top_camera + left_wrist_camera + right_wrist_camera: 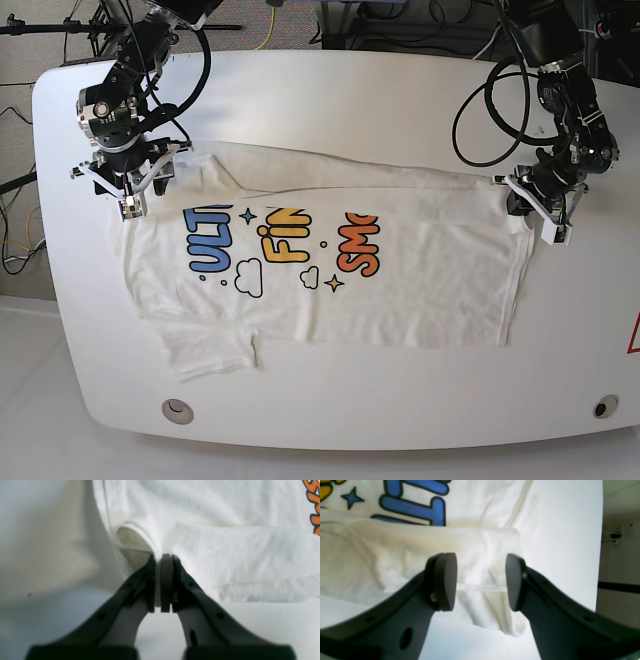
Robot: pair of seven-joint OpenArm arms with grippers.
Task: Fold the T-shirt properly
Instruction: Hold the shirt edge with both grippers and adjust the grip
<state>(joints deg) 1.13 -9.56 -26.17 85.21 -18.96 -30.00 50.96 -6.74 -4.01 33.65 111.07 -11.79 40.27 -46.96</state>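
The white T-shirt lies flat on the table with its print facing up, and its far edge is folded over in a long band. At the shirt's right end, my left gripper is shut on a pinch of cloth. In the left wrist view the pads of the left gripper clamp a fold of the T-shirt beside a rolled hem opening. At the far left corner my right gripper stands open. In the right wrist view its gripper straddles the folded band of the T-shirt below the blue lettering.
The white table has rounded corners, and its edge runs close to the right gripper. Round fittings sit near the front corners. Cables loop over the back right of the table.
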